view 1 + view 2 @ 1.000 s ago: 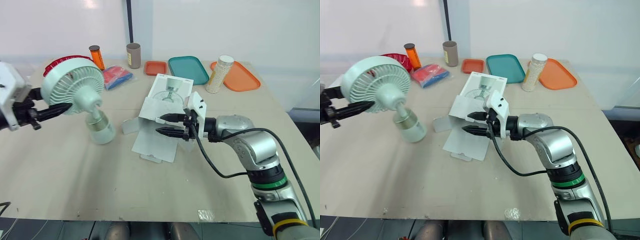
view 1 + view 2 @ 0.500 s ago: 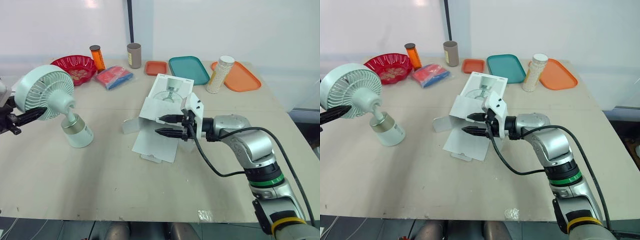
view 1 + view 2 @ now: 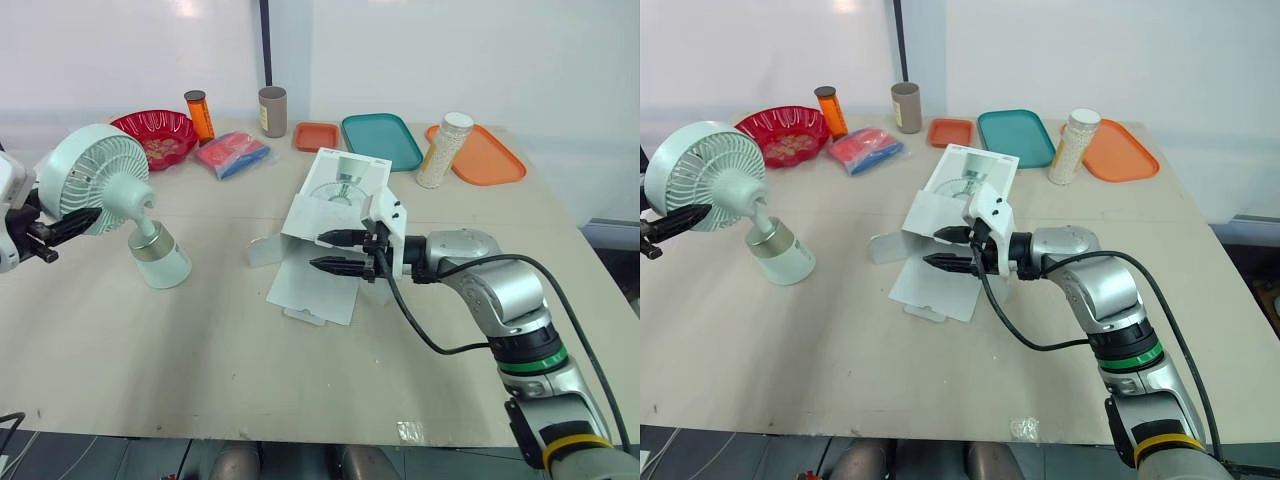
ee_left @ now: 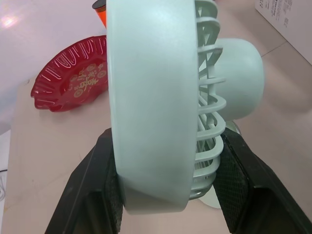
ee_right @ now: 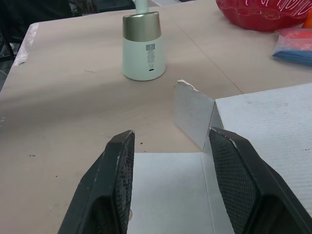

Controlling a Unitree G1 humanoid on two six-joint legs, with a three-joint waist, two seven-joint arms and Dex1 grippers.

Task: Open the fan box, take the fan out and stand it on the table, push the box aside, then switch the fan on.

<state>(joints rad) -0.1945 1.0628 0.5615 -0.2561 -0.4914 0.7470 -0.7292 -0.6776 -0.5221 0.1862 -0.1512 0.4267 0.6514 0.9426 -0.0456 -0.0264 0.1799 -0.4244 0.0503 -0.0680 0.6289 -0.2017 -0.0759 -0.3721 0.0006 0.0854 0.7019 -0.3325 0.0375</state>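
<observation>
left jaws clamping fan [image 3: 92,178] head, right jaws parted, level over box [image 3: 335,192]

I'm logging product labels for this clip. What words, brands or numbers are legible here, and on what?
No text reads clearly.
On the mint-green fan, a small dark printed mark on the round base: too small to read.
On the white cardboard fan box, lines of fine print: blurred.
In the red scalloped bowl, gold lettering: illegible.
</observation>
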